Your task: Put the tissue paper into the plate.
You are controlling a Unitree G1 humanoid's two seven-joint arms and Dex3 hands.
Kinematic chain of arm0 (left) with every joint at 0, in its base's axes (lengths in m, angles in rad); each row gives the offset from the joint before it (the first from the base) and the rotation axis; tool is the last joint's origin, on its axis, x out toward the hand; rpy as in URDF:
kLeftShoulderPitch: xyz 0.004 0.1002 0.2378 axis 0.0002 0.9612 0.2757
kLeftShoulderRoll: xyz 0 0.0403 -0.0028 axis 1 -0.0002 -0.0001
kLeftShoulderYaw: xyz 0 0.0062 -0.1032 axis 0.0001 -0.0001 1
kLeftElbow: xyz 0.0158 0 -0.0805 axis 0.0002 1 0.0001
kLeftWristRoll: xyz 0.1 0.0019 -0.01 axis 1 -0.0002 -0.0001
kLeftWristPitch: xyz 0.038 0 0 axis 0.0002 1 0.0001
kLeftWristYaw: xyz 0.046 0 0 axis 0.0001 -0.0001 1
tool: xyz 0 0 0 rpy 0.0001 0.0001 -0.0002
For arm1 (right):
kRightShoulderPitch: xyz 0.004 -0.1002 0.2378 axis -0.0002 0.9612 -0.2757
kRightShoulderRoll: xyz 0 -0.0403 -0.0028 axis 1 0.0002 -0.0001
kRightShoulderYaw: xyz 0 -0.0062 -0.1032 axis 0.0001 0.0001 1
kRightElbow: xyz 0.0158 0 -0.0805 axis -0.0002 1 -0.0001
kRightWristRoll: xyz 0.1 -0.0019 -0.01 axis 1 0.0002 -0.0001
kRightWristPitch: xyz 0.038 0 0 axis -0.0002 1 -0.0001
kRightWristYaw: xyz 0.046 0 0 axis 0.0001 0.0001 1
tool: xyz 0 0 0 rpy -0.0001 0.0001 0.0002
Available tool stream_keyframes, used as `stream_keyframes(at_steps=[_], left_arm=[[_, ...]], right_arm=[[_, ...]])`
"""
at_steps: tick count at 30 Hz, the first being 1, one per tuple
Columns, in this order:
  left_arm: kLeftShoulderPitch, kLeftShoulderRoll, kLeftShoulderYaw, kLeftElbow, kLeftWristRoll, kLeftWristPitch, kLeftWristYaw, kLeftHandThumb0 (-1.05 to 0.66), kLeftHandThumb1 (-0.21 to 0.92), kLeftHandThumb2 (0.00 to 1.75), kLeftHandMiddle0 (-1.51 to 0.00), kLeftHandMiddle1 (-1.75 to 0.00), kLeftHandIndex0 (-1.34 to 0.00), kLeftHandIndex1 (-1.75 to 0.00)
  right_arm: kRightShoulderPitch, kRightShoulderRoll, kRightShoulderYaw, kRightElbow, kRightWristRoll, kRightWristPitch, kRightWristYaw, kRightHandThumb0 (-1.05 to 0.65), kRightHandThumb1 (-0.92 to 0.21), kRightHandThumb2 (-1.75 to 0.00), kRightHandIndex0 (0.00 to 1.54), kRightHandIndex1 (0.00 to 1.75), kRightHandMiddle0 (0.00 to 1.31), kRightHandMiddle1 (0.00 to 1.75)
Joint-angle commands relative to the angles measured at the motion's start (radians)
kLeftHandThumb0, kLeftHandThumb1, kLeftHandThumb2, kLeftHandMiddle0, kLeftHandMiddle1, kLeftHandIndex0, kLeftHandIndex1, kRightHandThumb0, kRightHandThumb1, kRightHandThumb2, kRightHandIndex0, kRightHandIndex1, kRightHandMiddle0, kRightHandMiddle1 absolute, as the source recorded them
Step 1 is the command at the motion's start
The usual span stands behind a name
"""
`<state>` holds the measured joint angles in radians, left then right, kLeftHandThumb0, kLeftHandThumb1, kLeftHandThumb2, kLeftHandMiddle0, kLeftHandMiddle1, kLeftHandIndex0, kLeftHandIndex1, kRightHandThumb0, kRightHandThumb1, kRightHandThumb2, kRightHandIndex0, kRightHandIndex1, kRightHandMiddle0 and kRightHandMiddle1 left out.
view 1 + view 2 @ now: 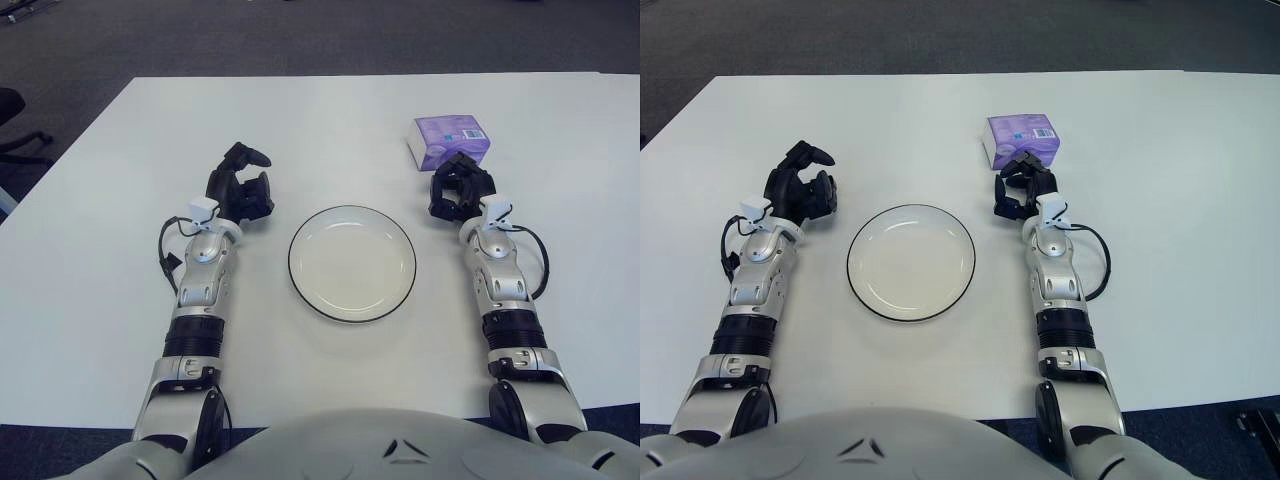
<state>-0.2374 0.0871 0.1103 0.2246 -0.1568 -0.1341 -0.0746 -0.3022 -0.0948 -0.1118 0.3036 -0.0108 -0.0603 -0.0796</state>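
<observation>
Tissue paper pack (451,139) is the small purple thing this is all about, but going big to small: a white table (90,290) fills pretty much the whole view, with dark carpet (300,35) past its far edge. Dead centre on it sits a round white plate (352,263) with a thin dark rim, nothing in it.

Both arms are stretched forward over the tabletop. Left hand (240,190) shows at about 10 o'clock from the plate, fingers loosely curled, one poking up, holding nothing. Right hand (459,188) is at about 2 o'clock from the plate, fingers bent inward and also gripping nothing.

That purple pack lies flat on the table at roughly 1 o'clock from the plate, just past the right hand's fingertips, at 12 o'clock from the hand. Can't tell if they're actually touching it.
</observation>
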Motion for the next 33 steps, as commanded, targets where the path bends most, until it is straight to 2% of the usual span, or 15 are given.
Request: stream_keyframes(at_steps=[1, 14, 20, 25, 33], left_arm=[[0.182, -0.079, -0.016, 0.116, 0.001, -0.004, 0.008, -0.46, 0.36, 1.26, -1.30, -1.75, -0.58, -1.75], [0.180, -0.077, -0.019, 0.119, -0.002, -0.004, -0.001, -0.46, 0.36, 1.26, -1.30, -1.75, -0.58, -1.75], [0.179, -0.078, -0.018, 0.122, -0.002, -0.003, 0.001, -0.46, 0.36, 1.26, -1.30, -1.75, -0.58, -1.75], [0.180, -0.084, -0.019, 0.120, -0.003, 0.000, 0.006, -0.46, 0.36, 1.26, -1.30, -1.75, -0.58, -1.75], [0.182, -0.085, -0.020, 0.116, 0.000, 0.000, 0.010, -0.46, 0.36, 1.26, -1.29, -1.75, -0.58, -1.75]], right_arm=[[0.110, 0.034, -0.023, 0.079, 0.021, -0.032, -0.018, -0.46, -0.39, -1.23, 1.07, 1.75, 0.56, 1.75], [0.104, 0.047, -0.042, 0.071, 0.021, -0.096, -0.064, -0.43, -0.47, -1.12, 1.01, 1.75, 0.49, 1.75], [0.113, 0.029, -0.019, -0.028, -0.035, -0.085, -0.111, -0.42, -0.49, -1.09, 0.93, 1.75, 0.47, 1.75], [0.118, 0.000, 0.013, -0.083, -0.116, -0.082, -0.143, -0.42, -0.49, -1.09, 0.85, 1.75, 0.47, 1.75], [0.127, -0.064, 0.037, -0.068, -0.187, -0.181, -0.134, -0.43, -0.46, -1.13, 0.82, 1.75, 0.49, 1.75]])
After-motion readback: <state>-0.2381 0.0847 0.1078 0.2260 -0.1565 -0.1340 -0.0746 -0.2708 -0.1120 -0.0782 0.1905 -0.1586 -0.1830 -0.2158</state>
